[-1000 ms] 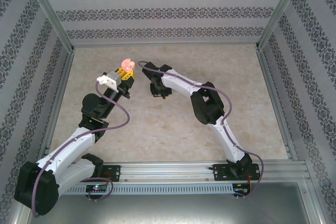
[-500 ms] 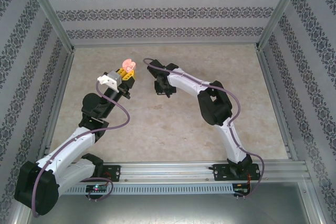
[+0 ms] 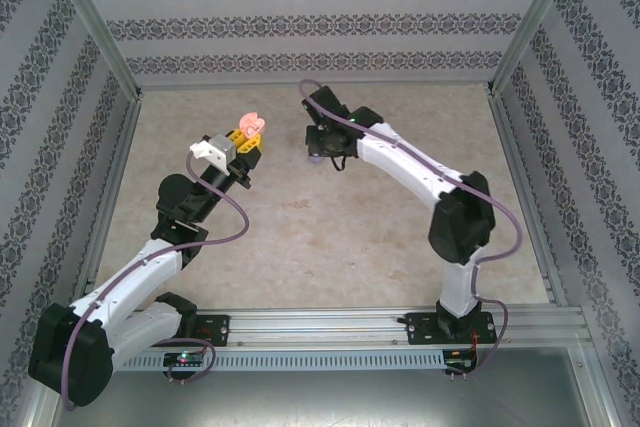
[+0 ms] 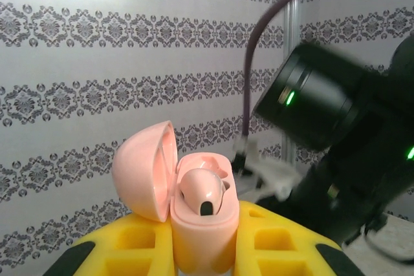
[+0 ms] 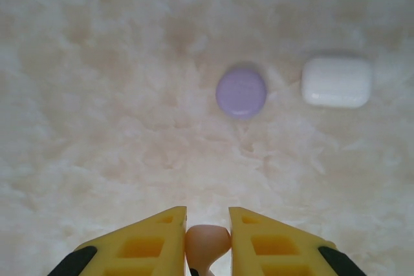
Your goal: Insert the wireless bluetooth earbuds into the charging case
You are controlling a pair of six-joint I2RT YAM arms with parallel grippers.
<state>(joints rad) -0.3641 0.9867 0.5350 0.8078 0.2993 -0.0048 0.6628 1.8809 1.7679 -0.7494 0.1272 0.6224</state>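
Now: left gripper clamps the pink case, lid open, raised off the table. One pink earbud sits in its slot; the neighbouring slot looks free. Right gripper, nearly closed, pinches the second pink earbud above the purple case and white case. Step: lift the earbud. Next: line stem over free slot, lower gently.

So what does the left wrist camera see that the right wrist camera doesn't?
Left wrist: an open pink charging case with a seated earbud in it, and the patterned wall and the right arm behind. Right wrist: a loose earbud pinched over the table, with a purple case and a white case lying closed beyond. Both: a yellow tool shut on something pink, the left tool on the case, the right tool on the earbud.
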